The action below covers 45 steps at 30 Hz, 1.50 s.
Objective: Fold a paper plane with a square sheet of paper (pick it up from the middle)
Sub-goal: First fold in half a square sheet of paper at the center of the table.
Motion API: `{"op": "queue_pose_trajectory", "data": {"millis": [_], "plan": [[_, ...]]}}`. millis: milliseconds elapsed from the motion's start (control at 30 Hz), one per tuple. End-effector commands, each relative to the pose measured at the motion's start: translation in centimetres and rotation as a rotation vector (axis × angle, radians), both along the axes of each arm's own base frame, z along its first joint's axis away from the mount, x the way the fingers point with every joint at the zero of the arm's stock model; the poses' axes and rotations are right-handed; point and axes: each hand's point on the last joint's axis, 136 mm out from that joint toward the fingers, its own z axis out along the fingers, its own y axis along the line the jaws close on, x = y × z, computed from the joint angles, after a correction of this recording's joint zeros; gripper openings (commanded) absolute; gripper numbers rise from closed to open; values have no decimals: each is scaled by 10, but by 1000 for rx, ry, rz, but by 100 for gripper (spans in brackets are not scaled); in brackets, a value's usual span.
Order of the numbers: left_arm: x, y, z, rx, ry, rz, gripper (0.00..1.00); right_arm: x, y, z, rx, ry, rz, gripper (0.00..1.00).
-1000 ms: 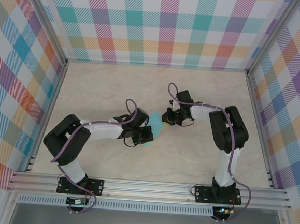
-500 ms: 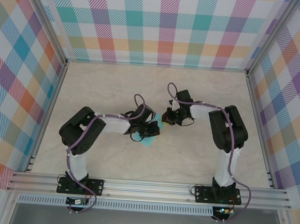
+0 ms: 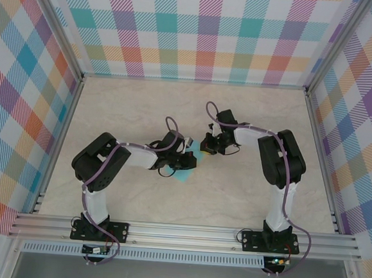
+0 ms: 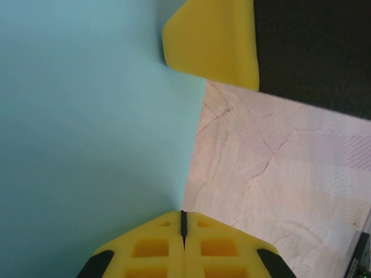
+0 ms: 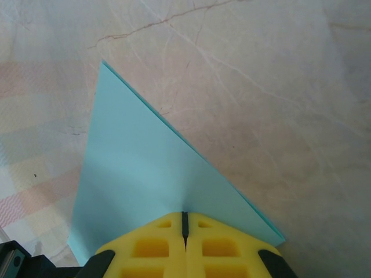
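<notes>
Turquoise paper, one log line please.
turquoise paper sheet: on marble table | left pincer: shut, at edge | right pincer: shut, over sheet

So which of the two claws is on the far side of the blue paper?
The right gripper, at the back edge of the paper. The left gripper sits at its near side, lower in the overhead view.

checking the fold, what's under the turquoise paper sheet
The pale marble-look tabletop shows right up to the edges of the thin turquoise paper sheet; anything directly beneath the sheet is covered.
</notes>
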Motion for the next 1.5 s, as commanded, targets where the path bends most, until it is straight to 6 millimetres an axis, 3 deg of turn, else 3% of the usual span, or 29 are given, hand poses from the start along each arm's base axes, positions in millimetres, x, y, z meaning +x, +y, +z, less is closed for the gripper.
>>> {"op": "queue_pose_trajectory", "data": {"millis": [0, 333, 800, 1067, 1233, 1367, 1467], "plan": [[-42, 21, -27, 66, 105, -95, 0, -25, -33, -48, -195, 128, -23, 0], [-74, 32, -26, 45, 125, -180, 0, -26, -36, -54, -218, 155, -39, 0], [-102, 67, -47, 95, 153, -98, 0, -28, -37, -58, -228, 167, -38, 0], [-111, 68, -36, 103, 121, -118, 0, -25, -36, -55, -230, 162, -33, 0], [-99, 65, -12, 110, 51, -117, 0, -17, -33, -39, -222, 129, -19, 0], [-69, 67, 17, 131, -15, 0, 0, -1, -16, 2, -144, 41, 13, 0], [-41, 80, 41, 164, -57, 139, 2, 2, 2, 36, -78, -21, 47, 0]]}}
